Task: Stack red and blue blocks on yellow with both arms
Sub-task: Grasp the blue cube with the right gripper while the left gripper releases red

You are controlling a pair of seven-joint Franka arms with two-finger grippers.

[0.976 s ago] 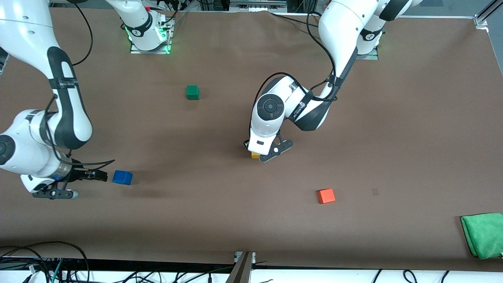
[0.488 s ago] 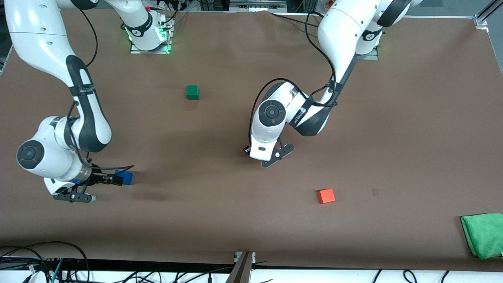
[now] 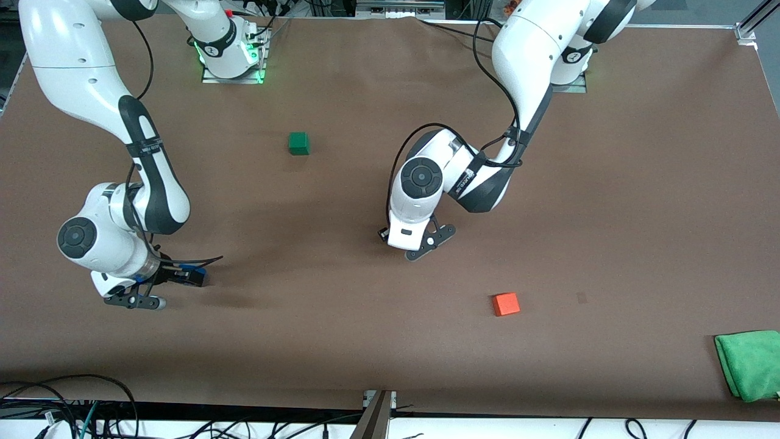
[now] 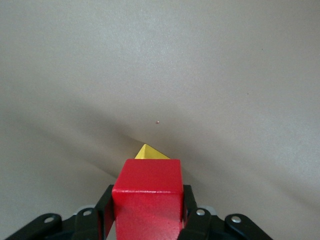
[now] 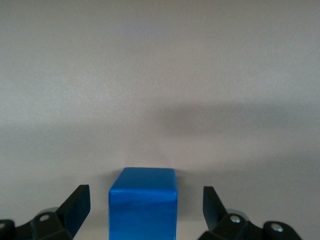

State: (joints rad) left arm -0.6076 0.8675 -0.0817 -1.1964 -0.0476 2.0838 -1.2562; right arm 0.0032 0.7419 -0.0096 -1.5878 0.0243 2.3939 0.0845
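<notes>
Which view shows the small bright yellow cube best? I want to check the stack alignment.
The left wrist view: a corner of the small bright yellow cube peeks out past the crimson red cube clamped in the left gripper. The front view hides it under that arm; the right wrist view misses it.

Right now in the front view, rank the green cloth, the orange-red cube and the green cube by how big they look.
1. green cloth, clearly largest.
2. orange-red cube and green cube: near alike; the orange-red one lies nearer the camera, so no ranking.
</notes>
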